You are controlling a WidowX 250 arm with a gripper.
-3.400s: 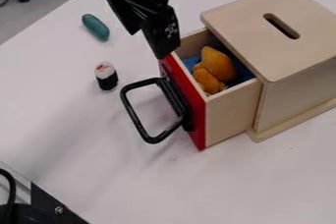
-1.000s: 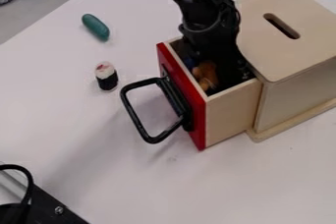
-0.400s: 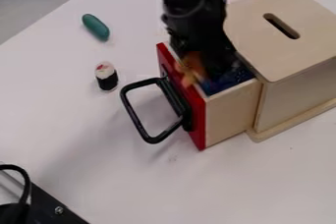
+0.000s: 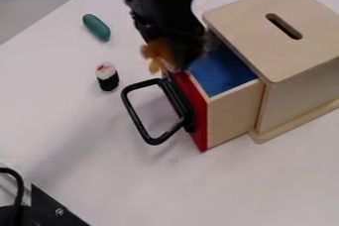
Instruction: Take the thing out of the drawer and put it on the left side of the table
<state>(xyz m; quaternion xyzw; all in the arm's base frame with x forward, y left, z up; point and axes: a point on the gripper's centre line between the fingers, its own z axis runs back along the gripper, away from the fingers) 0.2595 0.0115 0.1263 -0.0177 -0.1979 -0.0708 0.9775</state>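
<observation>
My black gripper [image 4: 173, 57] hangs over the red front of the drawer [image 4: 235, 102], near its far left corner, shut on the orange-brown plush thing [image 4: 156, 50]. The plush sticks out on the gripper's left side, above the drawer's edge; part of it is hidden behind the gripper. The drawer stands pulled out of its wooden box, and its blue bottom is bare where it shows. To the left of the drawer spreads the white table [image 4: 79, 121].
The wooden box [image 4: 265, 36] with a slotted top is at the right. The drawer's black handle [image 4: 142, 116] juts left. A sushi-like toy [image 4: 107, 77] and a green oblong toy [image 4: 96, 27] lie on the left. Black hardware [image 4: 49, 207] occupies the lower left corner.
My gripper was down inside the drawer; it has lifted out and moved left with the plush. The drawer's blue bottom is now uncovered. The drawer and the toys on the table have stayed put.
</observation>
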